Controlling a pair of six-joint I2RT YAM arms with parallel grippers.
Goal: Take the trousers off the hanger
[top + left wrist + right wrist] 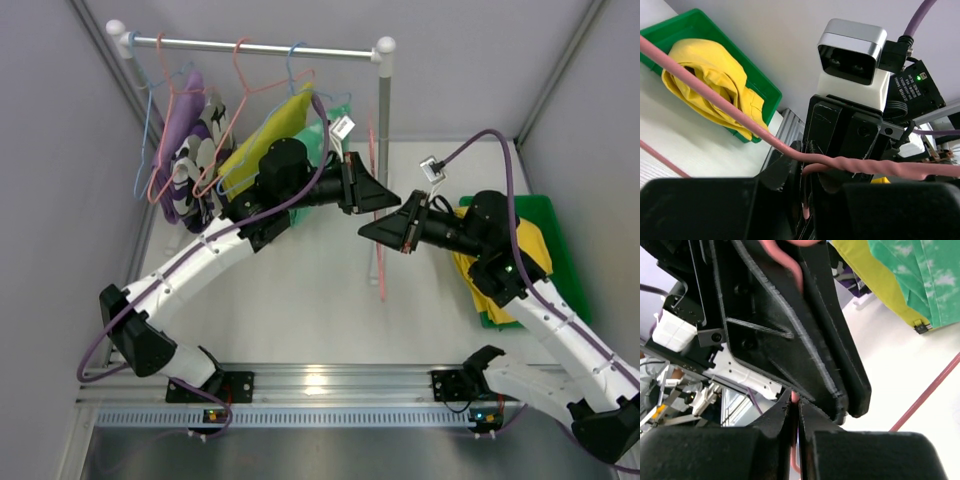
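1. White worktop (300, 290), grey walls on three sides; both arm bases are bolted at the near edge.
2. Metal rail (250, 46) runs across the far left corner on white-capped posts, with several thin wire hangers, pink and blue, hooked over it.
3. Green bin (535, 207) sits at the right side of the worktop, partly under the right arm.
4. Bright yellow trousers (710, 75) lie crumpled inside the bin, off any hanger.
5. Olive-yellow trousers (270, 125) hang from the rail at a slant, just behind the left arm's wrist.
6. Mint green trousers (920, 275) hang beside the olive-yellow pair, on its right, the two touching.
7. Lilac garment (183, 115) hangs at the left end of the rail, with the camouflage garment (195, 165) just below and beside it.
8. Pink hanger (380, 260) is off the rail, over mid-worktop. One long wire drops toward the near edge, and its upper part is caught between the two arms.
9. Left gripper (385, 195) points right. Its jaws are pinched nearly together on the hanger's twisted pink wire, as the left wrist view shows.
10. Right gripper (372, 230) points left, tip to tip with the left one. Its jaws are closed tight with the pink wire nipped between them.
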